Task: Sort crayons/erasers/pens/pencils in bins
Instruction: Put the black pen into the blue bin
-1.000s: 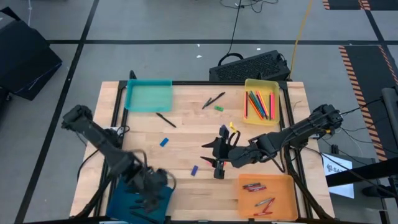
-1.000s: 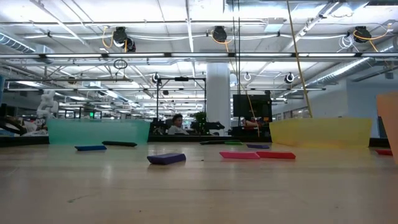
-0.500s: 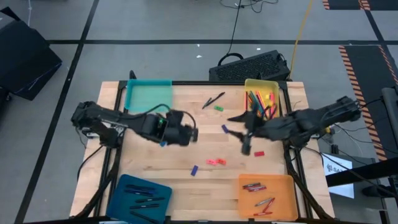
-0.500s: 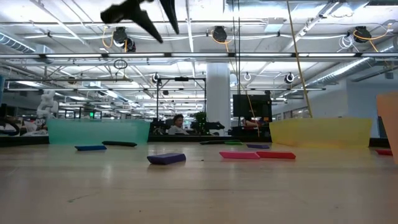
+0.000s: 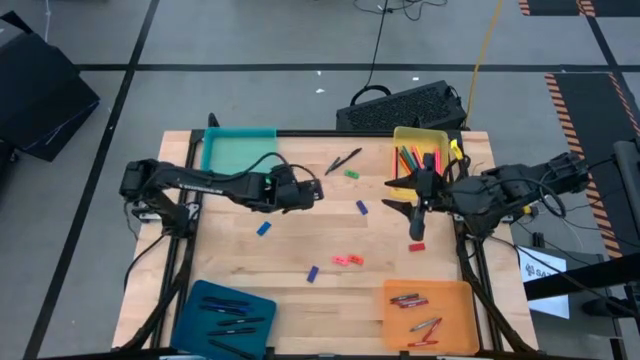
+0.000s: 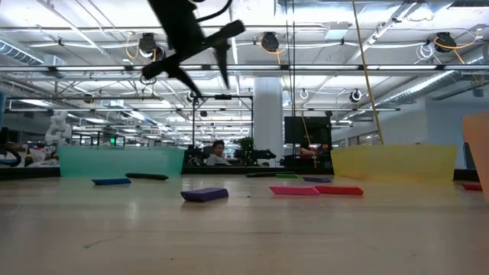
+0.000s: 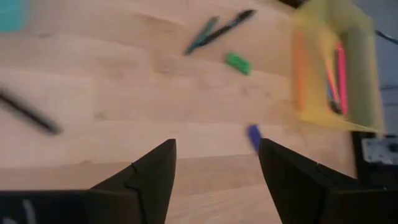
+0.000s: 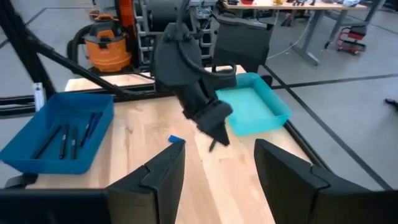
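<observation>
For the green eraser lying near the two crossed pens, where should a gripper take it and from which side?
Come straight down on the green eraser. It is a small flat block lying on the wooden table, so pinch across its short width at the middle. It sits apart from the crossed pens, leaving room for the fingers.

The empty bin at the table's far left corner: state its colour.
Teal. The bin shows best in the high view.

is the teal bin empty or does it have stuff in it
Empty. From above, the teal bin shows only its bare floor, and the right wrist view shows the same; no erasers or sticks lie inside it.
</observation>
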`<control>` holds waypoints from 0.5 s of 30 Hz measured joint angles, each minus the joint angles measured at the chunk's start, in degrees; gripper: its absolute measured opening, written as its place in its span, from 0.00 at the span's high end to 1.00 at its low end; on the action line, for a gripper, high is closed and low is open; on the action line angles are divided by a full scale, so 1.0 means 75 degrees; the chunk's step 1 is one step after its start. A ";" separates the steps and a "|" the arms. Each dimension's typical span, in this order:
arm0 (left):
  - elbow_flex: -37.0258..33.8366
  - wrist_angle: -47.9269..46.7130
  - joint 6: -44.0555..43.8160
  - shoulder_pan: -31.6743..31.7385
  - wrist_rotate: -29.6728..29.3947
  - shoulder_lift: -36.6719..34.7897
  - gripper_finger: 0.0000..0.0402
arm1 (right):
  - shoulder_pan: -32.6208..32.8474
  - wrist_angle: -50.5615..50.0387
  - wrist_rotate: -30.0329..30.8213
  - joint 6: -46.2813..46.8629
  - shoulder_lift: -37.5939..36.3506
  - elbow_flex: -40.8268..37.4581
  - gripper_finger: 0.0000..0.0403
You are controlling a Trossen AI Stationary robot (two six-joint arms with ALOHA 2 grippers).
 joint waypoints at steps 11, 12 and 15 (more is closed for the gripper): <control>0.1208 -0.0959 -0.0139 0.0326 -0.0321 0.1831 0.42 | -0.1012 0.0055 -0.0051 0.0084 0.0315 -0.0007 0.54; 0.1208 -0.1341 -0.0443 0.0381 -0.0325 0.1889 0.42 | -0.1045 0.0010 -0.0055 0.0158 0.0322 -0.0009 0.54; 0.0979 -0.2452 -0.1521 0.0547 -0.0326 0.2002 0.42 | -0.1043 -0.0002 -0.0059 0.0451 0.0362 -0.0006 0.54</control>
